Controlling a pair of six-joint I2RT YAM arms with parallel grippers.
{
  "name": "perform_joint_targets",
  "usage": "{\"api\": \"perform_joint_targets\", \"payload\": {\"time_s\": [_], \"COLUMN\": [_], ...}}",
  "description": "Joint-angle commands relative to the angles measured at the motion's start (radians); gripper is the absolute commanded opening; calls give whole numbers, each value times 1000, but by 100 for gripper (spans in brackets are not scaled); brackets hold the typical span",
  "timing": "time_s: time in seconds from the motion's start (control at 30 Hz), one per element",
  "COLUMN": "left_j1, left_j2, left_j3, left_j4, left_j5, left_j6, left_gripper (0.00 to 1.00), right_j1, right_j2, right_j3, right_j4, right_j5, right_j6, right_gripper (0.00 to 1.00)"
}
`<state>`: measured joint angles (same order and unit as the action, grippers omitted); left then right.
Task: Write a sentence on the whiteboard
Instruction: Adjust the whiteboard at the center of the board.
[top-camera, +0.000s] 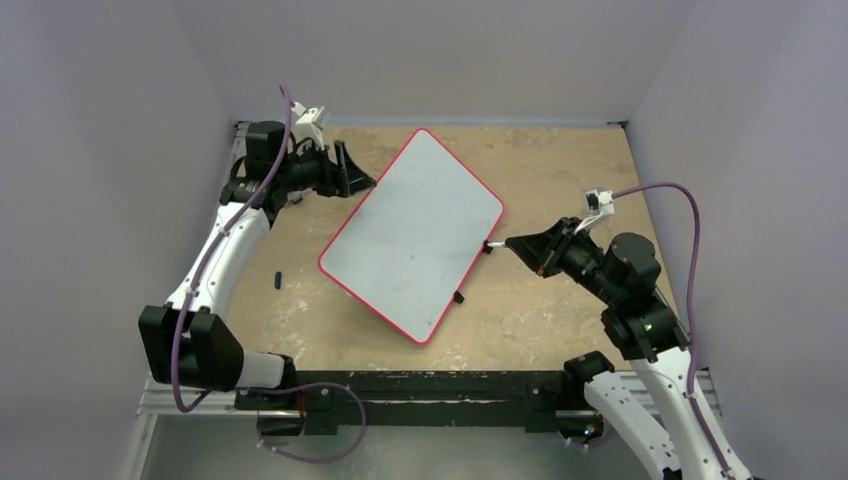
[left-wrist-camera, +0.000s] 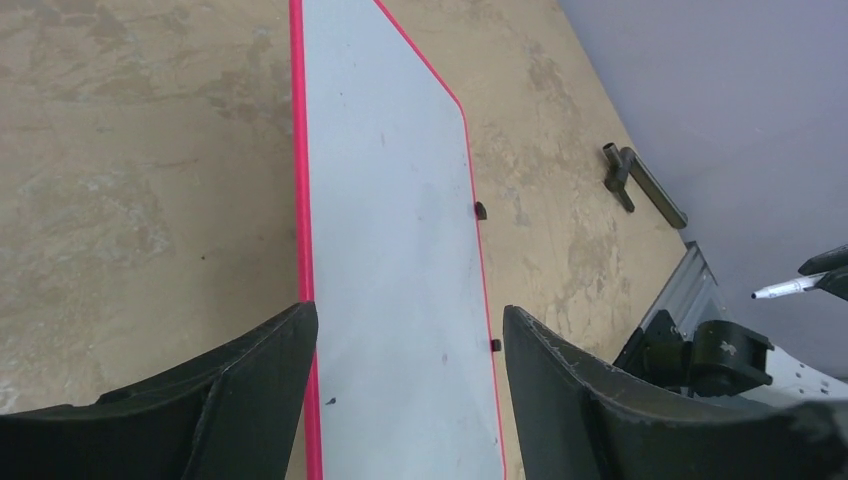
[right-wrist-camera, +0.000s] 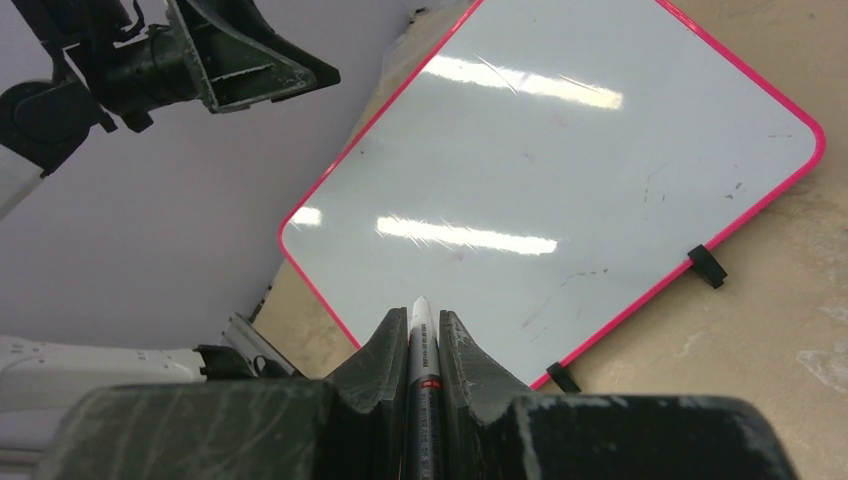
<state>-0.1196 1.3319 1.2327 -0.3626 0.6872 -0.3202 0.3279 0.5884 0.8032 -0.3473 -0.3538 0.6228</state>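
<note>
Right fingers (right-wrist-camera: 468, 352) around marker (right-wrist-camera: 421, 335), label (right-wrist-camera: 425, 400) illegible

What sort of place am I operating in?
Probably a robot lab test cell: plain walls box in a scuffed wooden table, a metal rail along its near edge, a whiteboard on it.

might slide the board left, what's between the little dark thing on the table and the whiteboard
Only bare, scuffed tabletop lies between the small dark object and the whiteboard; the top view shows that stretch with nothing on it.
</note>
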Motion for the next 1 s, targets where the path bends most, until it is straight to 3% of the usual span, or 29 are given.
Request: {"api": "perform_joint_targets", "payload": {"time_s": [0.0,0.3,0.37,0.53,0.97], "left_j1": [7,24,26,24,-83], "left_j2": [75,180,234,301,401], "left_j3": [84,95,114,147,294], "left_j4": [20,-24,-37,-37,-140], "left_j5": [124,61,96,151,164], "left_j6": [4,26,26,9,42], "left_gripper": [66,64,55,44,40], "right_j1": [-3,-3,-3,-3,-3], "right_j2": [-34,-59,-58,-64,-88], "right_j3": [-16,25,35,53,1], "right_j4": [6,-37,-50,-82,-69], "right_j5": [19,4,-8,-16,-29], "right_j6": [-31,-49,-53,-72,-86], "right_gripper": [0,0,0,0,0]}}
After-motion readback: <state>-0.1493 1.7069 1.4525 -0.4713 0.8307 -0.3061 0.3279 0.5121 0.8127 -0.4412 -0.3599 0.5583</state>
